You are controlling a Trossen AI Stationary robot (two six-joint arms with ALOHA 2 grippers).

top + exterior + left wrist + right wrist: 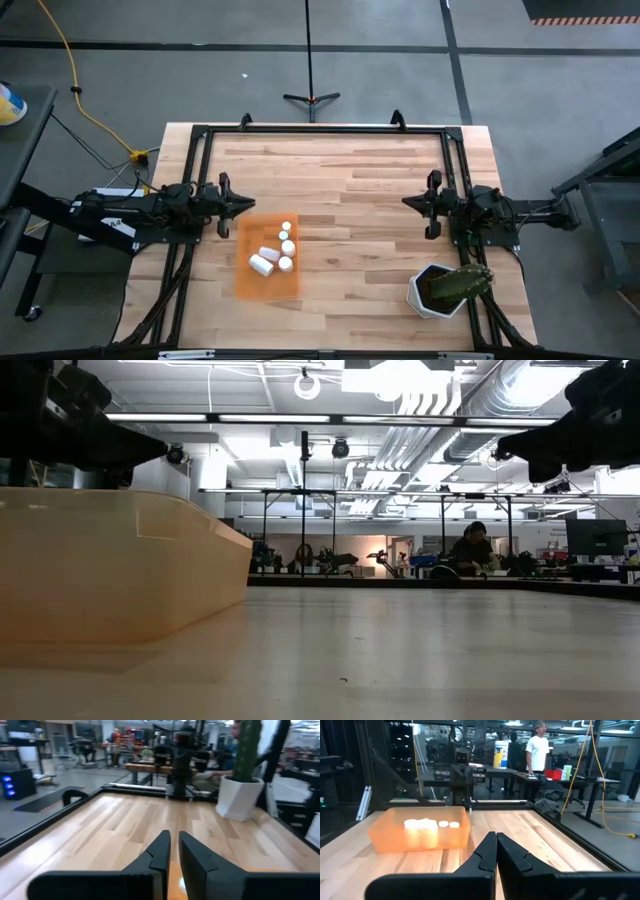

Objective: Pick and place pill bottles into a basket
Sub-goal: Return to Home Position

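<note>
Pill bottles [270,254] lie inside the basket [247,283]. Left hand [252,205], open and empty, hangs just beside the basket. Right hand [405,203], closed and empty, is well apart from it.

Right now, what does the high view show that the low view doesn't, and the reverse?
Of the two, only the high view shows the white pill bottles lying inside the basket and the white pot with a green plant near the right arm; it also shows the left gripper and right gripper pointing toward each other across the table, the left one at the basket's edge. Of the two, only the low view shows the room behind, with a person seated at a desk. Both show the orange basket and the wooden table.
</note>
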